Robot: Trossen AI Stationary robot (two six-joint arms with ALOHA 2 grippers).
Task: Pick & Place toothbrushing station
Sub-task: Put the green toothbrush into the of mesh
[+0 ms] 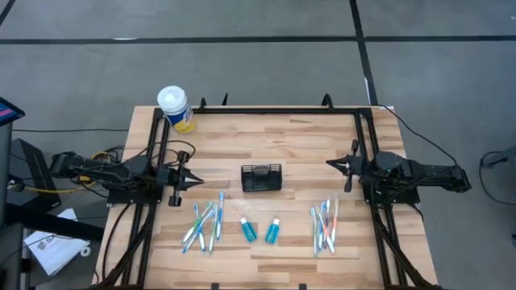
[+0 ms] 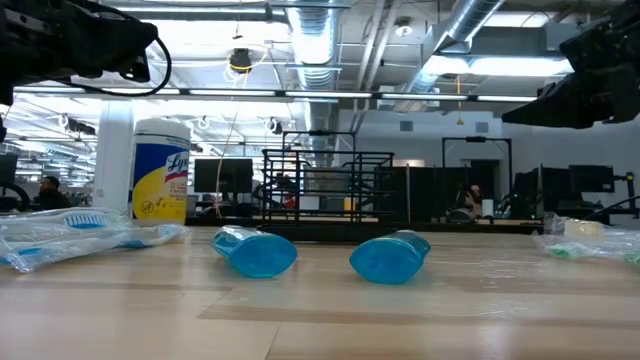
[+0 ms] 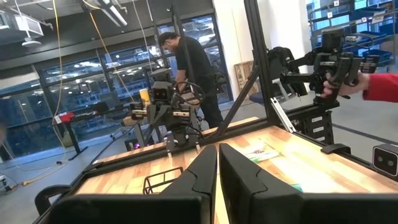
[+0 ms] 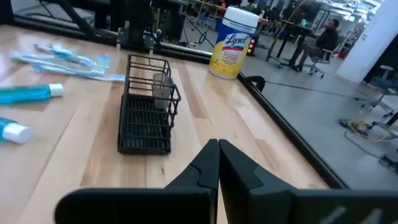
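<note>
The black wire-mesh basket [image 1: 262,177] stands on its base at the table's middle, also in the right wrist view [image 4: 148,106]. Two teal tubes [image 1: 248,230] [image 1: 272,231] lie nearer the front edge, seen close in the low view [image 2: 256,252] [image 2: 390,257]. Wrapped toothbrushes lie in a left pile [image 1: 204,225] and a right pile [image 1: 325,225]. My left gripper [image 1: 198,180] is shut and empty left of the basket, off the table. My right gripper [image 1: 329,163] is shut and empty right of the basket.
A white-lidded round canister with a yellow label [image 1: 176,109] stands at the table's far left corner. A black frame rail [image 1: 266,108] runs along the far edge. A person [image 3: 193,68] stands beyond the table, and a red-sleeved hand [image 3: 373,84] holds a device.
</note>
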